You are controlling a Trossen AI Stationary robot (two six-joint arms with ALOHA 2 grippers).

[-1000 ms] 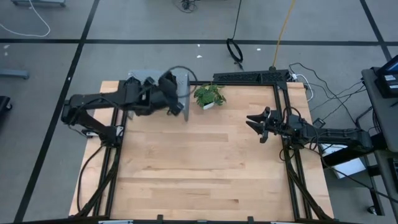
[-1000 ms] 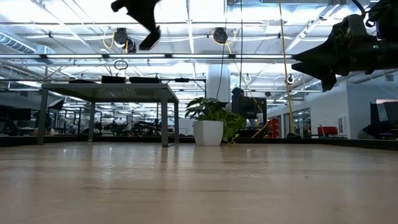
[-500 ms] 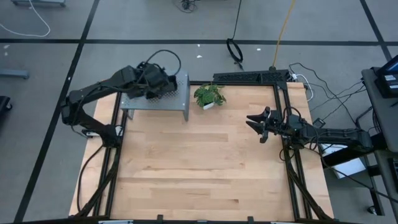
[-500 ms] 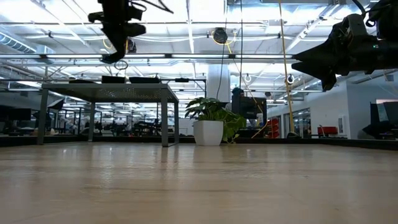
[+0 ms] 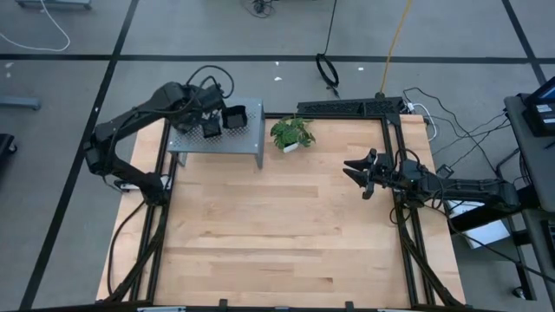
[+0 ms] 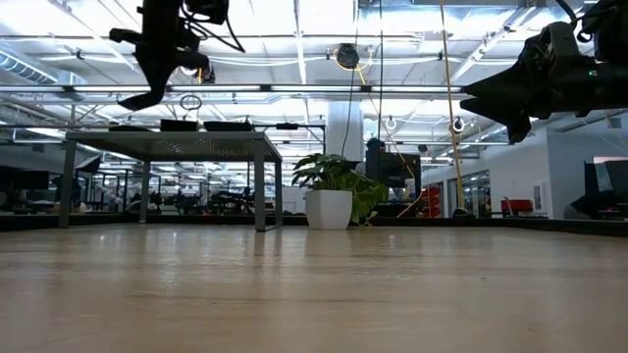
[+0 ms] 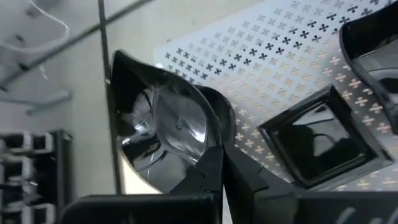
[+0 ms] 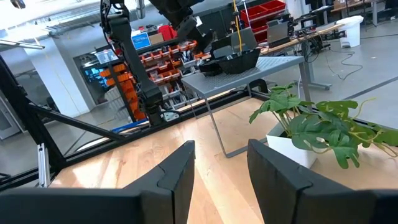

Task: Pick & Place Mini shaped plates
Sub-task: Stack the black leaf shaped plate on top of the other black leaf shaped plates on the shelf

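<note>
My left gripper hangs over the left part of a grey perforated shelf at the table's far left corner. It is shut on a glossy black mini shaped plate with a rounded hollow. Three more black plates rest flat on the shelf top: a square one, a bigger one beside it, and a rounded one partly hidden behind the held plate in the left wrist view. My right gripper waits open above the table's right side, pointing level toward the shelf, with nothing between its fingers. My left gripper pinches the plate's rim between its two fingers, one on the hollow side and one on the back. The fingers slant downward from above. The plate is tilted, clear of the shelf top, and part of it reaches out past the shelf's edge.
A small green potted plant stands on the table just right of the shelf. A black frame runs along the far right edge. The bare wooden tabletop stretches toward the near edge.
My left gripper has swung from the shelf's right end toward the table's left, along the far edge, and now hangs over the shelf's left part. It has turned and tipped further down on the way. The plate has gone with it, clear of the shelf.
</note>
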